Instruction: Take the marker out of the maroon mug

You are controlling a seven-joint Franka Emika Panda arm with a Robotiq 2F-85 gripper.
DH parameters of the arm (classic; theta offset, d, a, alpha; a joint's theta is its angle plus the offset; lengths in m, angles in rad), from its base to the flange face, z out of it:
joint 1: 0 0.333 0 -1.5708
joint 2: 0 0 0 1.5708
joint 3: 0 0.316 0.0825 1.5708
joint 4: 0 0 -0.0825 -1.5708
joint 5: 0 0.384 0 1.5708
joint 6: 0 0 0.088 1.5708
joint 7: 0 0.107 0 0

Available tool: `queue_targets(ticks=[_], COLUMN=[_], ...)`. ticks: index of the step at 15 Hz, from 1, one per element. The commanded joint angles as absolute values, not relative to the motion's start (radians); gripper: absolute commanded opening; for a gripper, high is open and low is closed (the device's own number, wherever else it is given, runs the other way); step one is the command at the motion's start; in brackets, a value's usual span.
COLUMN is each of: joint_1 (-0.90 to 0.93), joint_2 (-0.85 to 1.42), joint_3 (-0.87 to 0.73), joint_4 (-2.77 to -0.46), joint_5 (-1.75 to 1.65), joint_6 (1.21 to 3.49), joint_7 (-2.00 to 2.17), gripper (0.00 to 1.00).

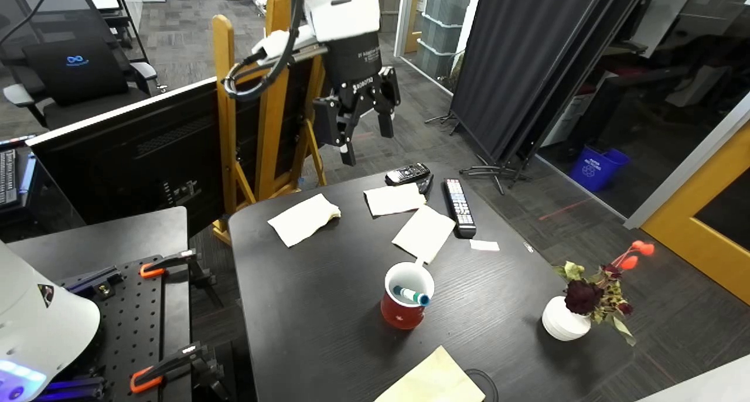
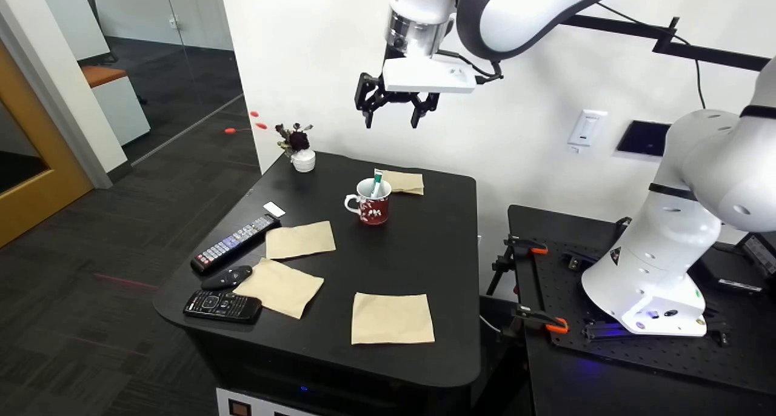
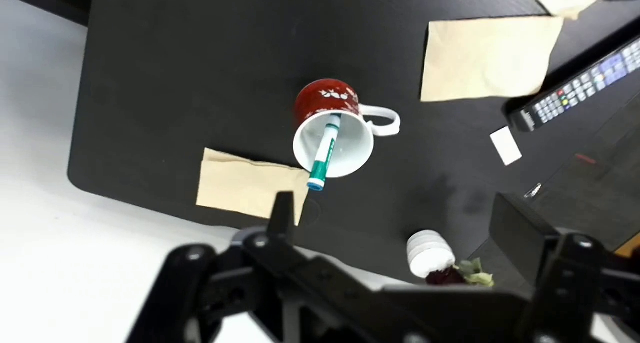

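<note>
Marker (image 3: 325, 150), slim white plastic w/ green band + blue end: well below black two-finger gripper (image 2: 391, 125)

Fingers (image 3: 284, 215) apart, holding nothing. Marker stands tilted in small cylindrical dark-red mug (image 2: 371, 206) w/ white interior, rim & handle; blue end pokes over rim twd that edge of dark, faintly grained worktop (image 2: 424, 246) by white wall (image 2: 527, 143). Wrist view: it lies nearer finger at left than gap's middle, so next move prob. needs shift that way plus long descent. Its long axis runs approx. crosswise to line b/w fingertips, so pads could likely pinch its thin width w/ little turning.

Surfaces: mug's outside looks glossy, prob. ceramic, w/ white motif; curved handle points twd edge where long black button remote (image 2: 235, 244) lies. Marker barrel smooth & round, might roll along rim if pinched off-centre. Folded matte tan paper sheet (image 2: 405, 183) lies b/w mug and wall-side edge. Squat ribbed white vase (image 1: 565, 320) w/ dried-looking dark-red flowers (image 1: 583, 297) stands nr wall-side corner, remote side.
</note>
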State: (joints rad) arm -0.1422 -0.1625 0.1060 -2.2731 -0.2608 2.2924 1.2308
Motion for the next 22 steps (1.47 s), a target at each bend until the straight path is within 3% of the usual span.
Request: queue_targets(ticks=[1, 12, 22], joint_1=[-0.145, -0.108, -0.085], joint_2=[-0.096, 0.048, 0.068], joint_3=[0.079, -0.015, -0.048], joint_4=[-2.225, -2.176, -2.195], joint_5=[-0.354, -0.583, -0.597], joint_6=[2.296, 2.316, 2.350], joint_7=[1.422, 1.861, 1.871], gripper=[1.00, 1.00, 1.00])
